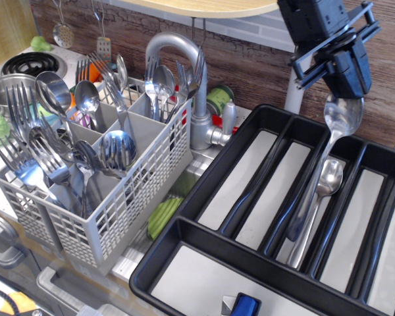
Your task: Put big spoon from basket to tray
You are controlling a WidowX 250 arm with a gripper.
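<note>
Steel catches the light on the big spoon, which hangs bowl-up from the tool, pinched at the top of its bowl by the dark blue fingers. It is already over the tray, at the right side of the scene, well apart from the basket on the left.

What matters for the coming move is how its long axis sits against the compartments. The handle slopes down and toward the near left, roughly along the run of the long channels, and its tip hangs low over the middle channel, just beside the divider. A second spoon lies flat in that same channel, bowl at the far end, and the hanging handle crosses in front of it; whether the two touch cannot be told from here.

Judging by this, the spoon sits nearly aligned with its slot, so lowering and letting go should lay it alongside the other.
</note>
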